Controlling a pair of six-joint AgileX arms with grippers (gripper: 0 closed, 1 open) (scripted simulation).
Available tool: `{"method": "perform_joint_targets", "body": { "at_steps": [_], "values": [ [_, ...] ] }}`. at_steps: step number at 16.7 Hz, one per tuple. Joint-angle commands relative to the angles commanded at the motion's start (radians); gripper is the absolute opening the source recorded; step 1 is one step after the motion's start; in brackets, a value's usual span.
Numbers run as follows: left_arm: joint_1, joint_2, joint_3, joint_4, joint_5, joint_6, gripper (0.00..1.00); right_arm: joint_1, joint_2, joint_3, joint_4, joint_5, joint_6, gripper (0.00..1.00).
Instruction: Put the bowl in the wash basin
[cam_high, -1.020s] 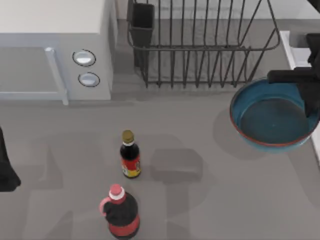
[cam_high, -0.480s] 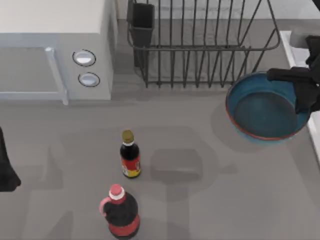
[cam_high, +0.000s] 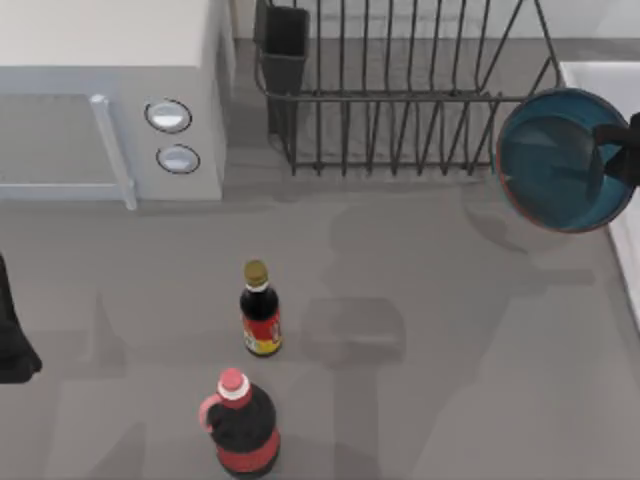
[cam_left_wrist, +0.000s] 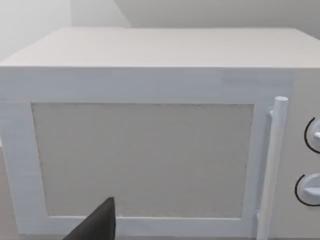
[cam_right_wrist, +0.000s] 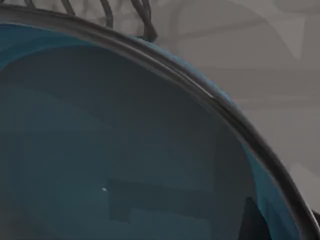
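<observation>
1. Since a second ago the bowl (cam_high: 560, 160) has risen and shifted toward the far right of the table; it was low beside the dish rack (cam_high: 400, 90) then, and now it sits higher, tilted, with its right edge over the rim of the wash basin (cam_high: 600, 75).
2. My right gripper (cam_high: 622, 150) is at the bowl's right edge in the top view, a dark shape against the teal, clamped on the bowl's rim and carrying it clear of the table.
3. From the right wrist camera the bowl's teal inside (cam_right_wrist: 115, 150) takes up most of the view, its dark rim line curving across, with the grey table (cam_right_wrist: 270, 60) and a few rack wires beyond it.
4. The bowl is tilted just beside the right end of the rack, its shadow falling on the table below it.
5. My left arm (cam_high: 12, 330) is parked at the table's left edge; whether its fingers are apart or together I cannot tell.
6. The left wrist camera faces the microwave (cam_left_wrist: 150, 140) door and handle, with a dark fingertip (cam_left_wrist: 97, 225) at the bottom.
7. Two bottles stand unmoved near the table's front: a small brown-capped one (cam_high: 260, 310) and a larger red-capped one (cam_high: 240, 425).
</observation>
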Motion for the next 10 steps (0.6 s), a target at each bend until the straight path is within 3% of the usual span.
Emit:
{"method": "perform_joint_targets", "body": {
  "at_steps": [5,10],
  "values": [
    [0.000,0.000,0.000,0.000,0.000,0.000,1.00,-0.198,-0.047,-0.253,0.588,-0.111,-0.074,0.00],
    [0.000,0.000,0.000,0.000,0.000,0.000,1.00,-0.379,-0.113,-0.409,0.993,-0.175,-0.138,0.00]
  ]
}}
